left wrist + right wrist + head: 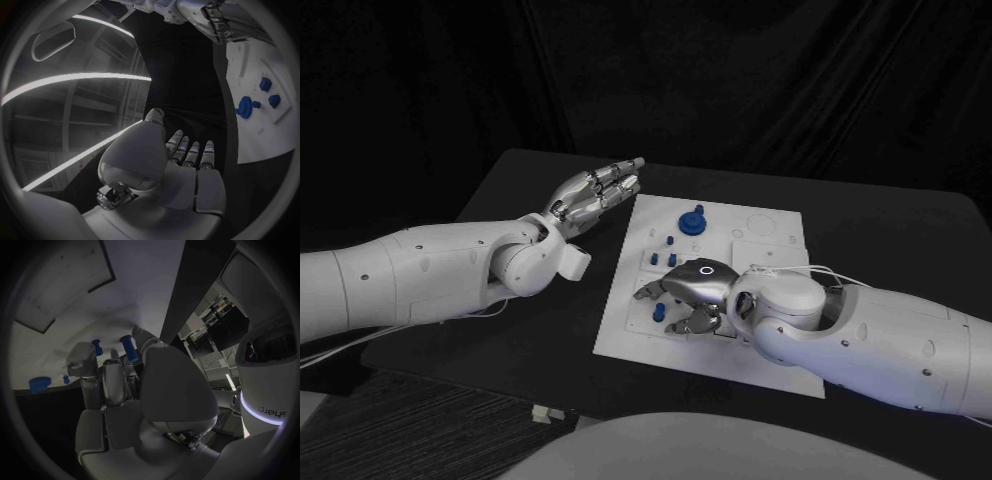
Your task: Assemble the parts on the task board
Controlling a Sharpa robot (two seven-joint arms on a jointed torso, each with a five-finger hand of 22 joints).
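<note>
White task board (759,352) was observed lying flat in the middle of the black table (906,225); small blue parts were seen on it. A round blue part with a stem (692,221) stood near the board's far edge; smaller blue pegs (671,243) stood just nearer than it; a further blue part (659,316) lay at the board's left side, just beside the right hand.

The right hand (687,295) was positioned low over the near-left portion of the board, palm downward, with fingers curled toward the surface; in the right wrist view the fingertips (139,335) were seen close to a blue peg (128,344), but whether the peg was pinched could not be told; two more blue parts (97,346) (39,384) were noted on the board beyond the fingers.

The left hand (596,192) was held above the table just off the board's left edge, near its far corner; its fingers (187,150) were extended and lay side by side, nothing being held; no contact with the board was seen. In the left wrist view the board (256,132) and the round blue part (245,107) were visible beside this hand.
</note>
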